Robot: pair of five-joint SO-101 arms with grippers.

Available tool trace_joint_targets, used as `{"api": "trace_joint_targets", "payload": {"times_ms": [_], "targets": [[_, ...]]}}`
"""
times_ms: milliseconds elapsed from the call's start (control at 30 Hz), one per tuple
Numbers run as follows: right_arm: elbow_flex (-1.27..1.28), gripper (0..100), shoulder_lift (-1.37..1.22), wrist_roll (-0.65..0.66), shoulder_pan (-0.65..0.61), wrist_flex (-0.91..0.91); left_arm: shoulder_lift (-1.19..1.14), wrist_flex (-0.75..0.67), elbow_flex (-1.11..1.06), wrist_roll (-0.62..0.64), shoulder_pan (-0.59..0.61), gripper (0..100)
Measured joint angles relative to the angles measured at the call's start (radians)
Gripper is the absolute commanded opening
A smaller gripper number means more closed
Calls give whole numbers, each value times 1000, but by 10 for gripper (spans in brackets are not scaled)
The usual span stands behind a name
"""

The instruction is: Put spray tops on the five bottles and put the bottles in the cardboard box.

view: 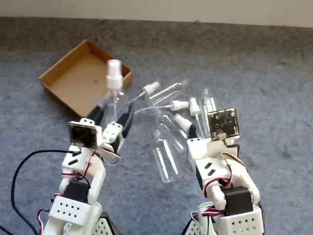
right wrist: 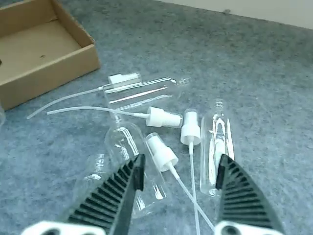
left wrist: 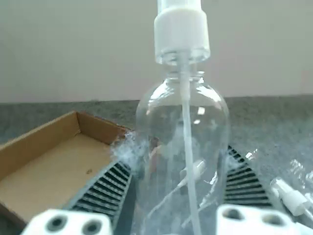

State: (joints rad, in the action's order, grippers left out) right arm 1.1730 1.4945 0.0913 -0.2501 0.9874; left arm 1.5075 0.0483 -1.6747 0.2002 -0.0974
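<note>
My left gripper [view: 112, 116] is shut on a clear bottle [left wrist: 181, 147] that stands upright just in front of the cardboard box [view: 80, 76]. A white spray top [left wrist: 182, 34] sits on the bottle's neck, its tube running down inside. Several bare clear bottles [view: 165, 152] lie on the grey carpet between the arms, mixed with several loose spray tops [view: 180, 105] and their thin tubes. My right gripper [right wrist: 178, 196] hangs open above this pile, over a spray top [right wrist: 161, 152] and next to one lying bottle [right wrist: 216, 142]. The box [right wrist: 39, 49] holds nothing.
A black cable [view: 19, 166] loops on the carpet beside the left arm's base. Open carpet stretches to the right of the pile and behind the box. A pale wall [left wrist: 73, 44] rises at the far edge.
</note>
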Motion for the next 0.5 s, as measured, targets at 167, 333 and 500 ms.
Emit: {"api": "trace_joint_targets", "payload": {"times_ms": [167,333,500], "targets": [[0,2,0,0,-115,-8,0,0,0,44,15,88],[66,8,3,0,-190,-101,0,0,0,48,-9,88],[181,8,-2,0,-209,-226,0,0,0,48,17,88]]}}
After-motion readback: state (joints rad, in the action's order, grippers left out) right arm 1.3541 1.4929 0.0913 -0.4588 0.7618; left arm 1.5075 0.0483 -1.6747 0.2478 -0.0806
